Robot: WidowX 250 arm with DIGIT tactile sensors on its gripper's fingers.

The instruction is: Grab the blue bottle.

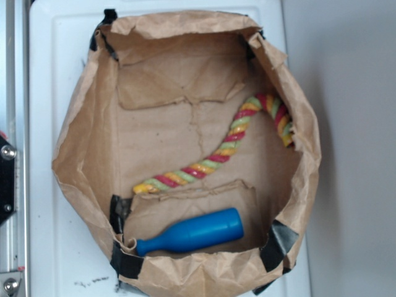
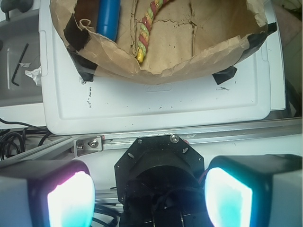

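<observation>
Two items are lying inside the brown paper bag [image 1: 80,154], its walls folded down and taped at the corners — the bag is sitting on a white plastic lid [image 2: 156,109]. The blue bottle [image 1: 192,234] is resting on its side along the bag's near wall in the exterior view, neck pointing left. The twisted rope [image 1: 219,151] is curving across the floor above it, apart from the bottle. The gripper [image 2: 149,196] is hanging outside the bag — fingers [image 2: 71,201] spread wide, holding nothing.
</observation>
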